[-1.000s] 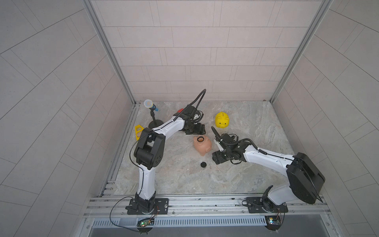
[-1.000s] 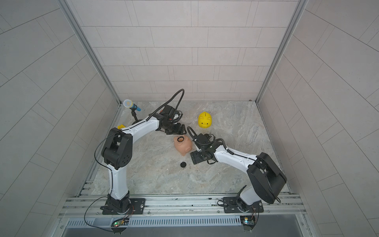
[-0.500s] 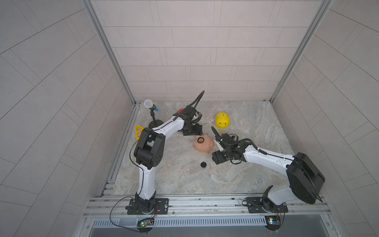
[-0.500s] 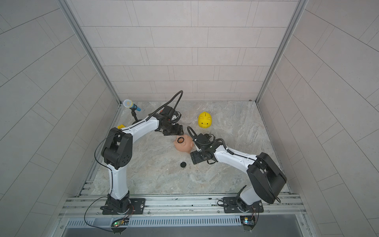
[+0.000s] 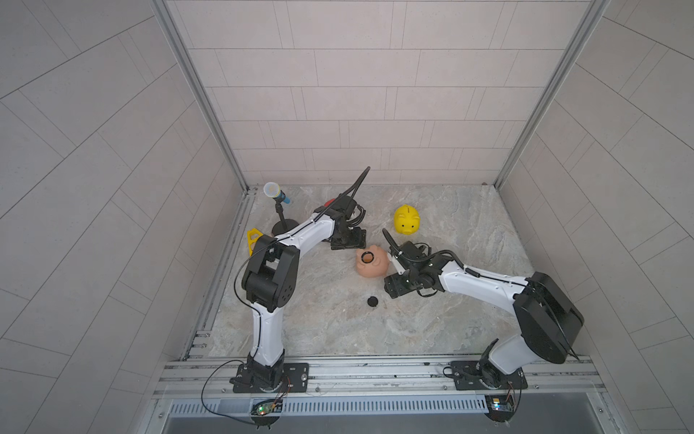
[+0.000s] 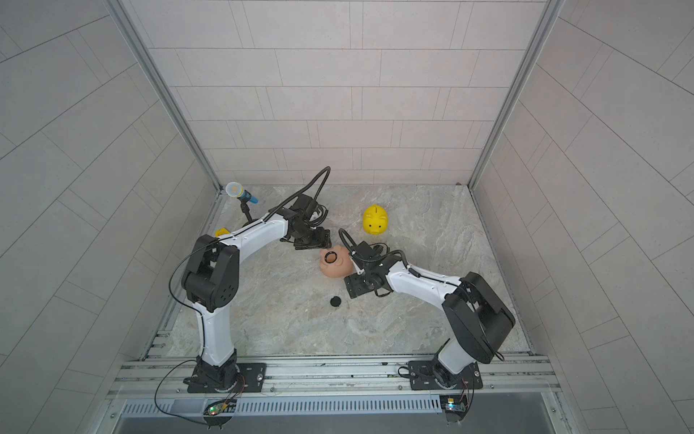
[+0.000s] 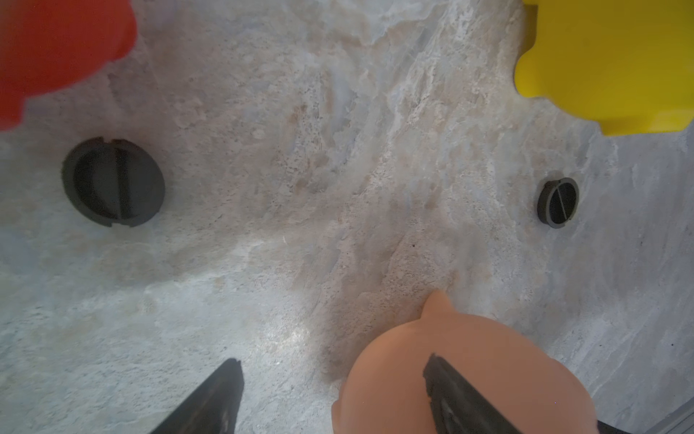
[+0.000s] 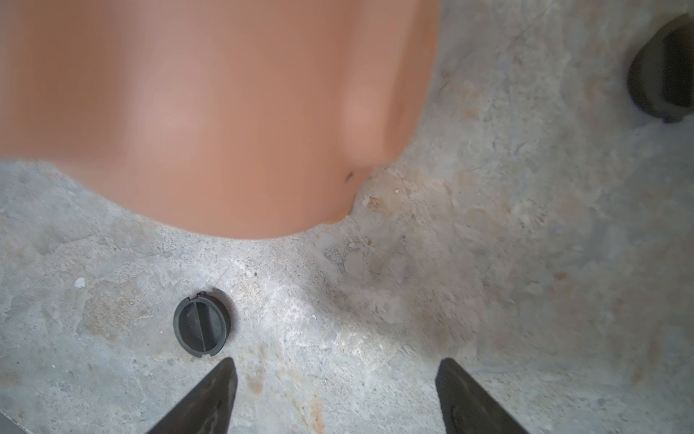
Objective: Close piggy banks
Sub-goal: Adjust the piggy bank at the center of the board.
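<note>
On a marble-patterned tabletop [image 5: 450,319], a peach-pink plastic piggy bank [image 5: 371,265] lies on its back between two robot arms. Its round belly hole faces up and, as far as both top views show, appears unplugged. The left gripper [image 7: 332,368] hangs just beyond the pig, toward the back wall, with its jaws spread and empty. One of its fingers [image 7: 450,394] crosses in front of the pig's body in the left wrist view; whether they touch cannot be told. The right gripper [image 8: 337,366] sits low at the pig's other side, also spread wide and holding nothing.

A small black round plug [image 8: 201,325] lies on the stone just off one right fingertip. A yellow plastic piggy bank [image 5: 406,220] stands upright nearer the back wall, well apart. A red plastic piggy bank [image 7: 56,49] is mostly hidden behind the left arm in both top views. A second black plug [image 7: 112,182] lies near the red pig. A toy microphone on a black stand [image 5: 276,192] and a yellow triangular toy [image 5: 253,238] sit by the left edge.
</note>
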